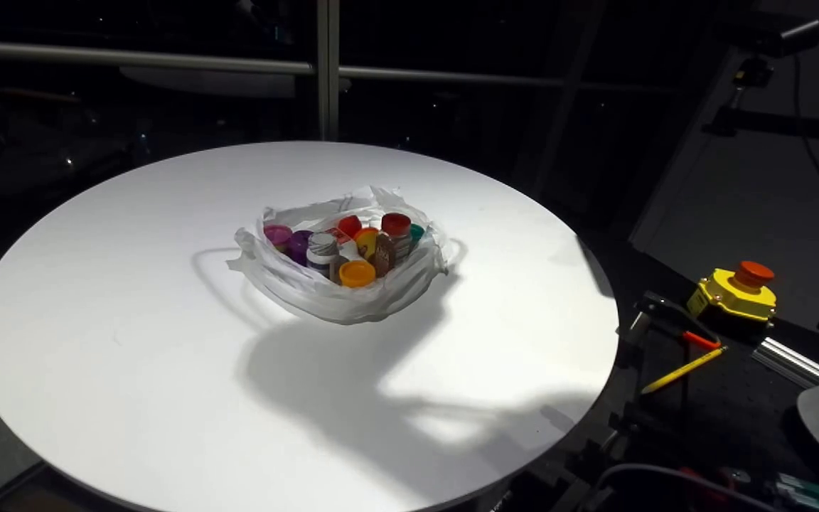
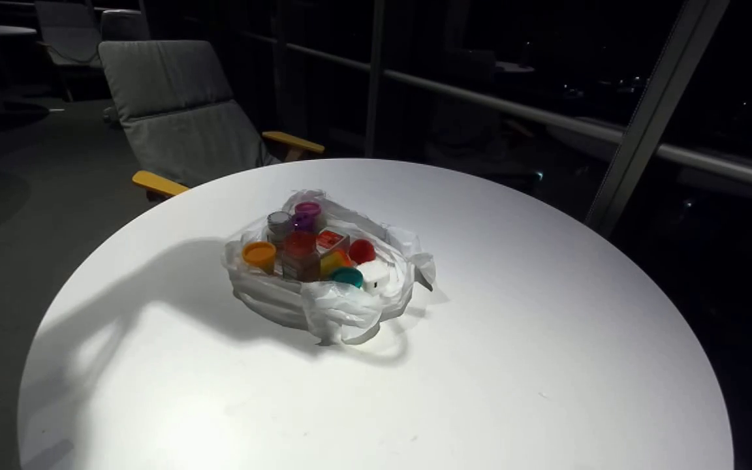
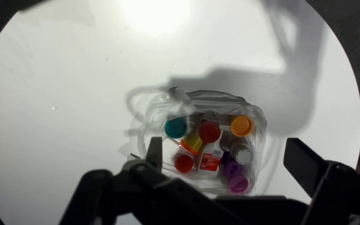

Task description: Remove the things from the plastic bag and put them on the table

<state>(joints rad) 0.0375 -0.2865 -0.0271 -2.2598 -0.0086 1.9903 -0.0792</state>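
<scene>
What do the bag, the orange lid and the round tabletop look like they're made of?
Bag: probably thin plastic film, whitish and translucent, crumpling into fine wrinkles. Orange lid: likely moulded plastic, evenly coloured with a smooth raised rim. Round tabletop: smooth, satiny white, perhaps laminate; light leaves a soft-edged glare, though the core material can't be told.

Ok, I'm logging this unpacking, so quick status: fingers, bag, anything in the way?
Fingers open, gripping nothing. Plastic bag on the table, mouth open, small items inside. Possibly in the way: bag's wrinkled rim, might snag.
</scene>
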